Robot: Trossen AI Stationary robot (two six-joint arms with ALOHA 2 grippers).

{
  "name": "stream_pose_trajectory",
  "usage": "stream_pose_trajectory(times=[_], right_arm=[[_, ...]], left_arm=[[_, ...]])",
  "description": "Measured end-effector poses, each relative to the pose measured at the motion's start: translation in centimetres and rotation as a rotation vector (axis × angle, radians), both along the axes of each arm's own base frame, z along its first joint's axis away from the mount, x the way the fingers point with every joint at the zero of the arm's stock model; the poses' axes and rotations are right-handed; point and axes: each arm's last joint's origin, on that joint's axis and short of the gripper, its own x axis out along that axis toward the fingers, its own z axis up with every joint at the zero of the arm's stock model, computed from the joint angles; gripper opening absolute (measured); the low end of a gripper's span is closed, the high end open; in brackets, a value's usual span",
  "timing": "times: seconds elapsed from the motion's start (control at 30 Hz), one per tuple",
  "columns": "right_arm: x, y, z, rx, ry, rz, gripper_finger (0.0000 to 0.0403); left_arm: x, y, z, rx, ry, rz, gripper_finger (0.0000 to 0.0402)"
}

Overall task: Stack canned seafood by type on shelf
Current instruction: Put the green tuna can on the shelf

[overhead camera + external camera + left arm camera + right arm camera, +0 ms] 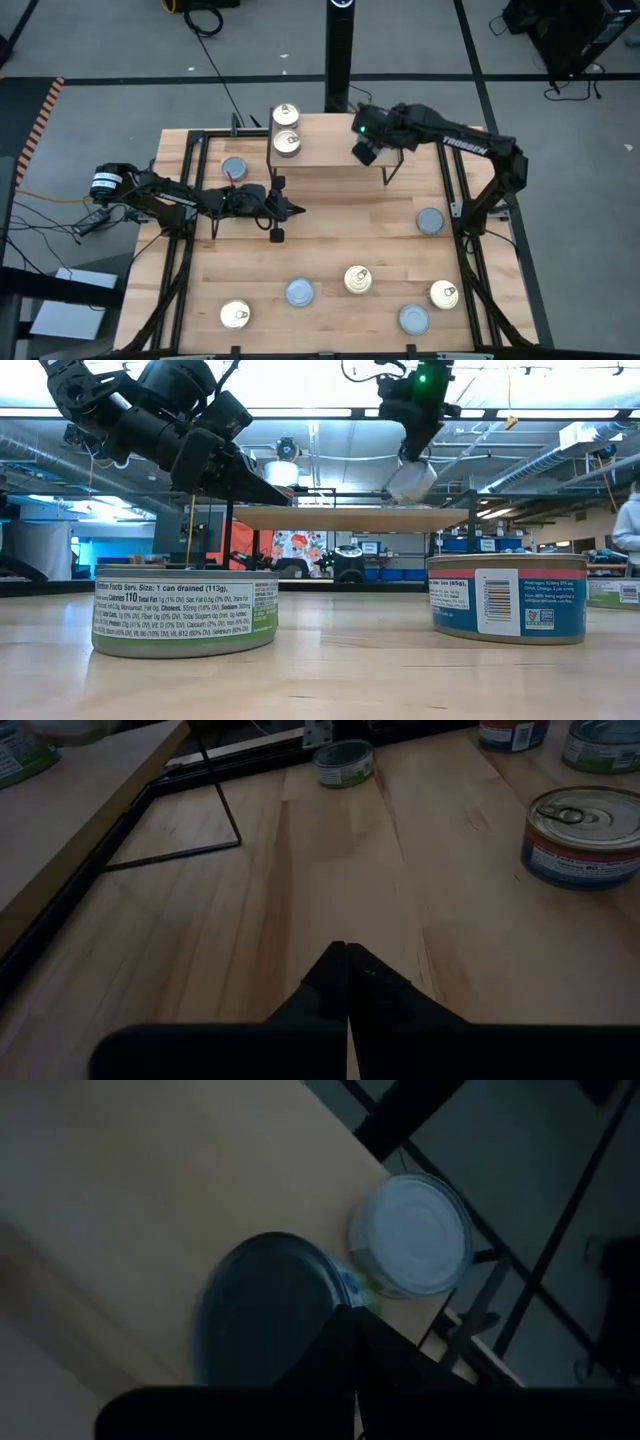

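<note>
Five gold-topped tins (286, 113), four blue-grey tins (299, 292) (more possibly hidden), one shelf (330, 150)

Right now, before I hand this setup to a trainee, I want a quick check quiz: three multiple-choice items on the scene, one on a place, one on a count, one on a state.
1. Where is the right gripper?
A) above the shelf
B) above the front tins
C) off the table

2. How many tins stand on the shelf?
A) none
B) more than two
C) one

3. The left gripper is:
A) shut and empty
B) wide open
C) clamped on a tin

Key:
1 A, the high view shows it over the plank.
2 B, two gold-topped tins stand at one end, with more at the other.
3 A, its fingers meet with nothing between them.
</note>
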Motion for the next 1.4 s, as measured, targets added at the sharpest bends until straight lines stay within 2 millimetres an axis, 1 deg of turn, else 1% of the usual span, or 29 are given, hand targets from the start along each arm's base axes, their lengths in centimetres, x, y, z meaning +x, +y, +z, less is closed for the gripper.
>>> stream_pose_trajectory(times=[0.2,0.43,0.8,0.9,1.03,1.13,1.2,1.27,1.3,1.4], right_arm=[[-1.0,-2.1,-0.1,0.078,-0.019,-0.022,0.0004],[-1.4,-3.0,-0.2,0.117,-0.03,-0.025,0.0004],[-1.8,-4.1,-2.8,0.146,0.008,-0.058,0.0006],[-2.1,-4.3,-3.2,0.151,0.018,-0.078,0.0024],[-2.1,-4.4,-3.2,0.148,0.027,-0.074,0.0064],[-2.1,-4.1,-2.6,0.147,0.043,-0.04,0.0095],[-1.7,-3.6,-2.1,0.143,0.034,-0.001,0.0105],[-1.2,-3.0,-2.0,0.171,0.006,0.063,0.0099],[-0.8,-2.8,-2.0,0.194,-0.014,0.108,0.0088],[-0.1,-2.4,-2.6,0.235,-0.055,0.203,0.0036]], left_arm=[[0.0,0.0,0.0,0.0,0.0,0.0,0.0002],[0.0,0.0,0.0,-0.002,0.0,0.001,0.0002],[0.0,0.0,0.0,-0.003,0.0,0.001,0.0002],[0.0,0.0,0.0,-0.004,0.0,0.002,0.0002],[0.0,0.0,0.0,-0.004,0.0,0.001,0.0002],[0.0,0.0,0.0,-0.004,0.0,0.001,0.0002],[0.0,0.0,0.0,-0.004,0.0,0.002,0.0002],[0.0,0.0,0.0,-0.004,0.0,0.001,0.0002],[0.0,0.0,0.0,-0.004,0.0,0.001,0.0002],[0.0,0.0,0.0,-0.004,0.0,0.002,0.0002]])
